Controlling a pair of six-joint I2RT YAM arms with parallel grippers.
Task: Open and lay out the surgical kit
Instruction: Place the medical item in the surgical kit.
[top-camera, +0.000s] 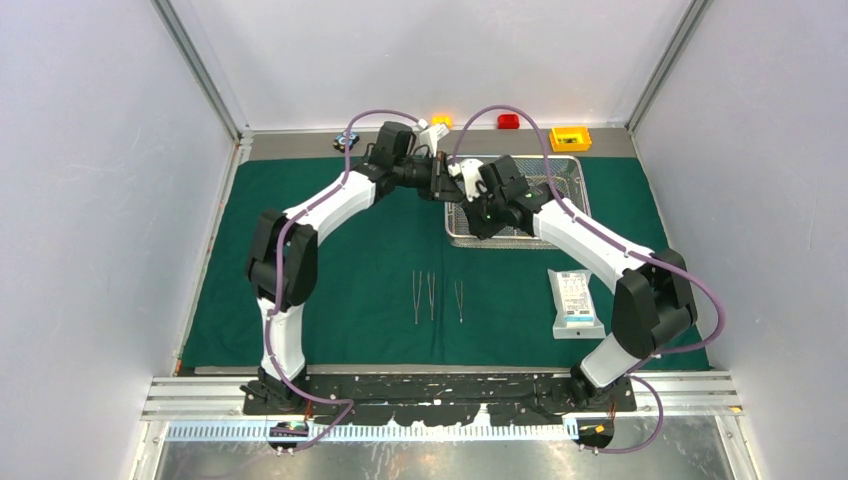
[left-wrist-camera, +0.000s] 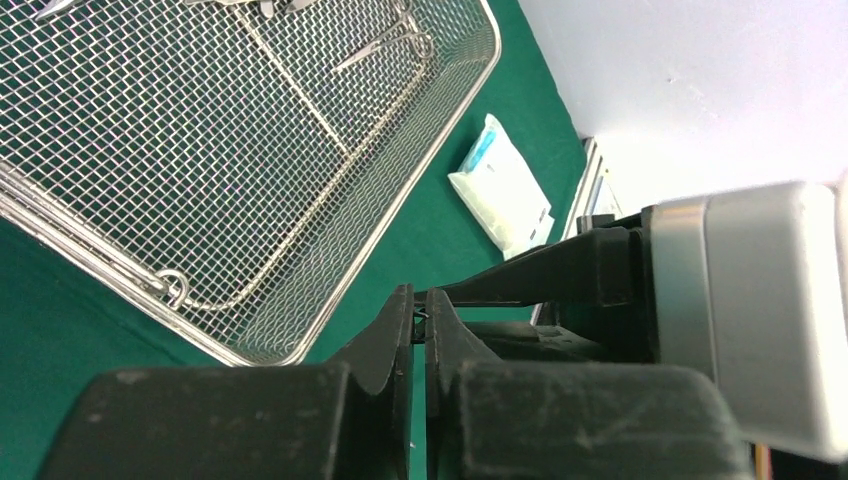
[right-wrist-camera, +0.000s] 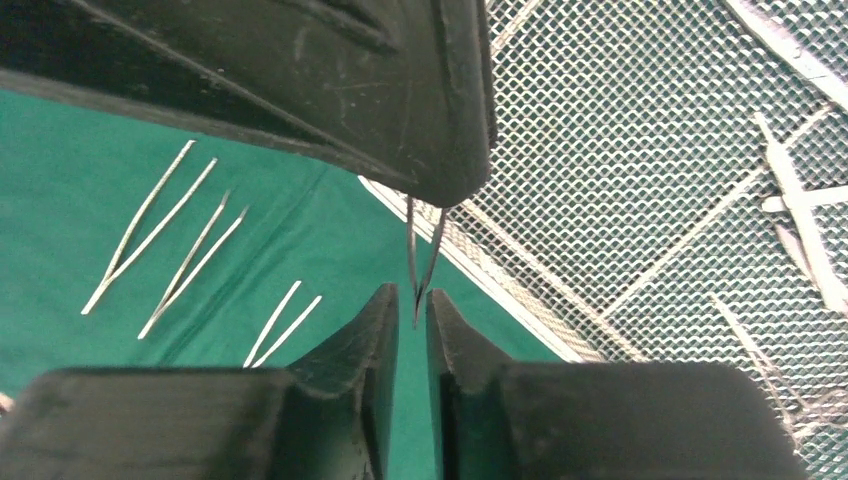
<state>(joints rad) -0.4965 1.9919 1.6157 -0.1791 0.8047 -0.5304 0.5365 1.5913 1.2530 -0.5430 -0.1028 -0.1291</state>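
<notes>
Drape: tweezers btwn L tool/R tool

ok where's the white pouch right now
In the top view the white pouch lies on the green drape at the right, between the laid-out tweezers and the right arm's elbow.

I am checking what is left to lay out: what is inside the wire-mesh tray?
Several slim steel instruments lie in the wire-mesh tray, among them a ring-handled one. The right arm hides part from above.
</notes>
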